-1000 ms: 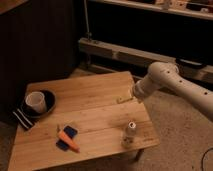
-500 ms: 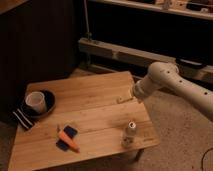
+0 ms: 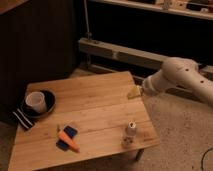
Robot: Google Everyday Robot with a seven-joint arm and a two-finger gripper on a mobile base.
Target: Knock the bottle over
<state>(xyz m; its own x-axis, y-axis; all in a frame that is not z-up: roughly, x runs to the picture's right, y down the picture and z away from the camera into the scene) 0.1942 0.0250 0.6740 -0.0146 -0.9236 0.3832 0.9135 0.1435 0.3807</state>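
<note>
The bottle [image 3: 130, 132] is small, pale and translucent with a white cap. It stands upright near the front right corner of the wooden table [image 3: 95, 102]. My gripper [image 3: 134, 92] hangs at the end of the white arm [image 3: 180, 77] over the table's right edge, behind the bottle and well apart from it.
A white cup [image 3: 35, 101] sits in a dark bowl [image 3: 46, 104] at the table's left edge, with a striped cloth [image 3: 21, 119] beside it. An orange and blue object [image 3: 67, 139] lies near the front. Speckled floor lies to the right, a dark cabinet behind.
</note>
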